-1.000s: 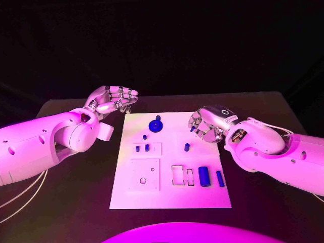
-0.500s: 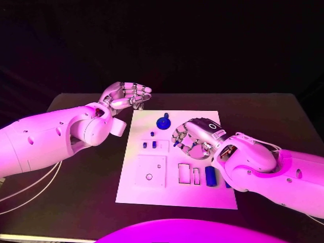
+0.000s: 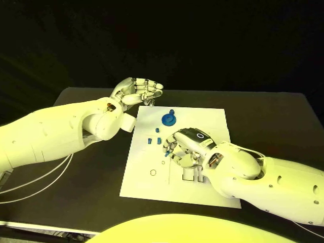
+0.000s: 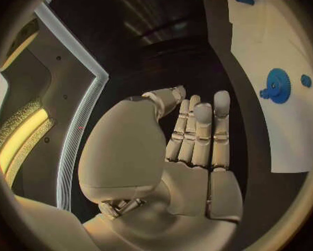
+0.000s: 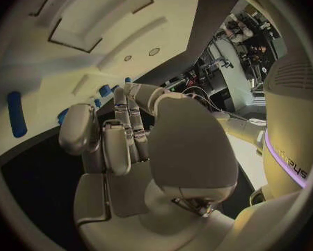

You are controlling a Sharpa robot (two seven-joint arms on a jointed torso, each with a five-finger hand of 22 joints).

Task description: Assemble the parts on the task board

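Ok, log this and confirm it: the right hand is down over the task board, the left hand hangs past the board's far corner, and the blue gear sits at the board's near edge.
One slip: the blue gear sits near the task board's far edge, not the near one, as the head view shows. The right hand over the board and the left hand past the far corner are correct.

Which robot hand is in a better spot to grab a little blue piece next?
Probably the right hand: it hovers over the task board among the small blue parts. The left hand sits curled beyond the board's edge.

I see a white task board [image 3: 206, 121] on my black surface [image 3: 279, 126]. The gear [image 3: 168, 119] and the small pegs [image 3: 158, 141] on it are blue. Both arms are white, with a silver left hand [image 3: 138, 92] and right hand [image 3: 183, 148].
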